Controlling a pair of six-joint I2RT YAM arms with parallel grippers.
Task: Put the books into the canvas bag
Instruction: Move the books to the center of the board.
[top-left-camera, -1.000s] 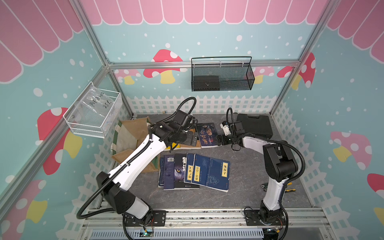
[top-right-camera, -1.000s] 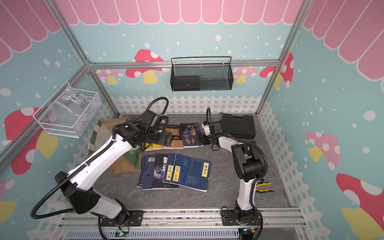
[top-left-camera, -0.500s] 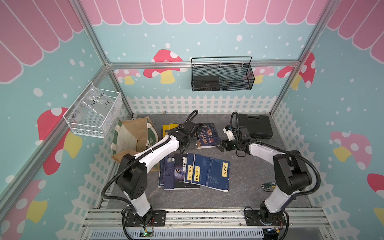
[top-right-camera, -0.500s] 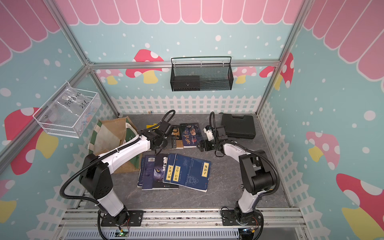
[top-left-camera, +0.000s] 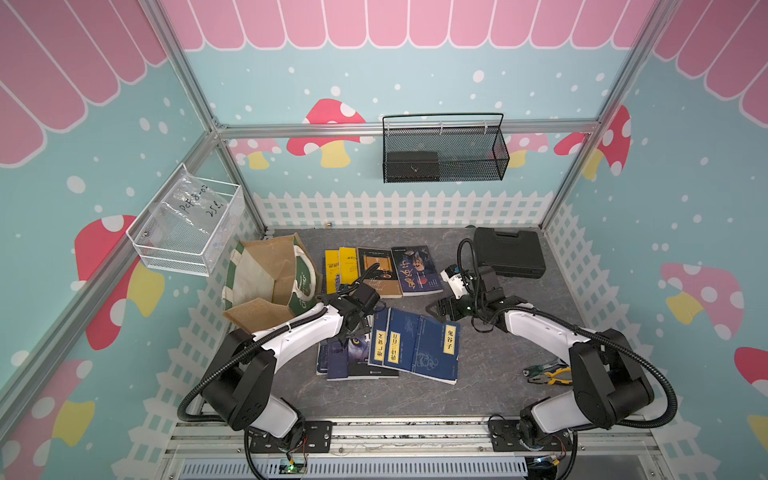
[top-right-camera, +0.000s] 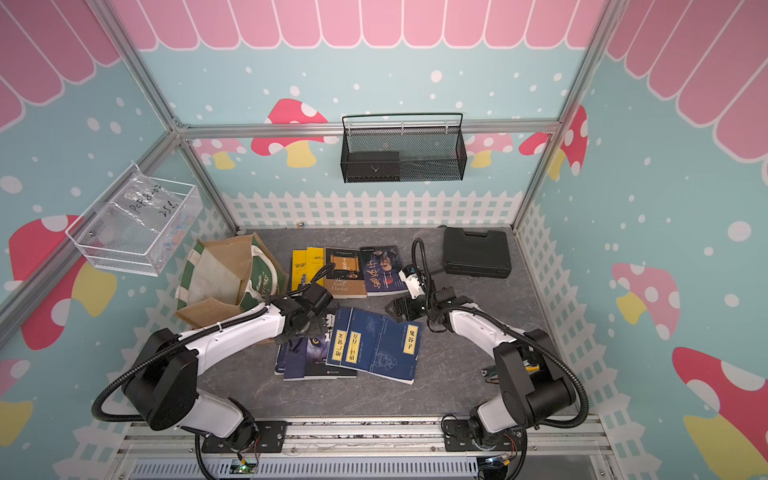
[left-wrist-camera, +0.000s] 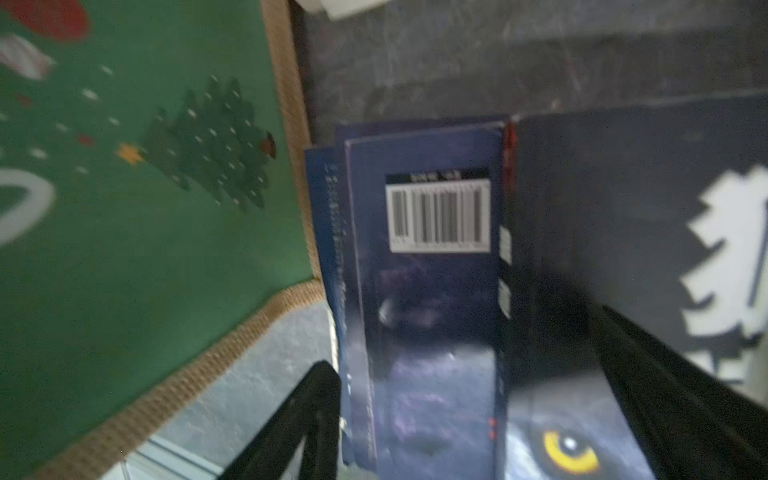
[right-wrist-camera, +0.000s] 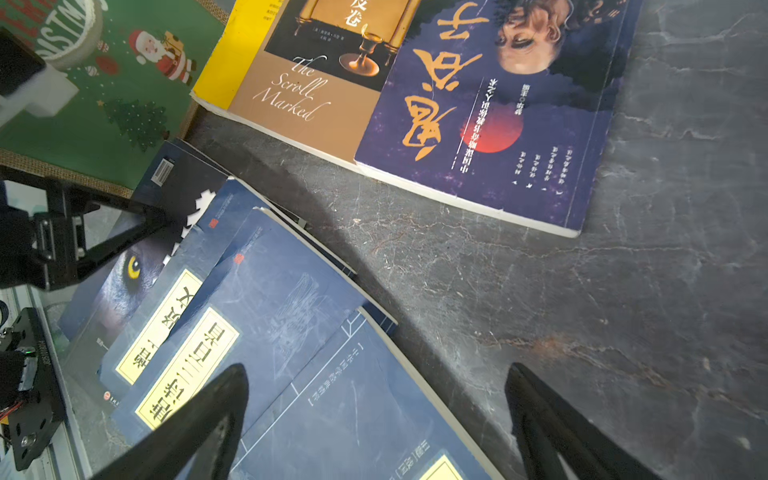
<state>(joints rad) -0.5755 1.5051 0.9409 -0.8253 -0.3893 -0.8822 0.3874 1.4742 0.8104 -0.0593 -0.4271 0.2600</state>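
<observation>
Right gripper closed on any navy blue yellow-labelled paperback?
No, the right gripper stands wide open over the navy blue yellow-labelled paperbacks, clamping nothing.

Teal mushroom-print walls (top-left-camera: 415, 62) — grey floor (top-left-camera: 490, 353)

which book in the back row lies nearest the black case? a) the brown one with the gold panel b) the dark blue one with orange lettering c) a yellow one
b: the dark blue book ends the back row on the side of the black case, with the brown book and the yellow ones further off toward the bag.
</observation>
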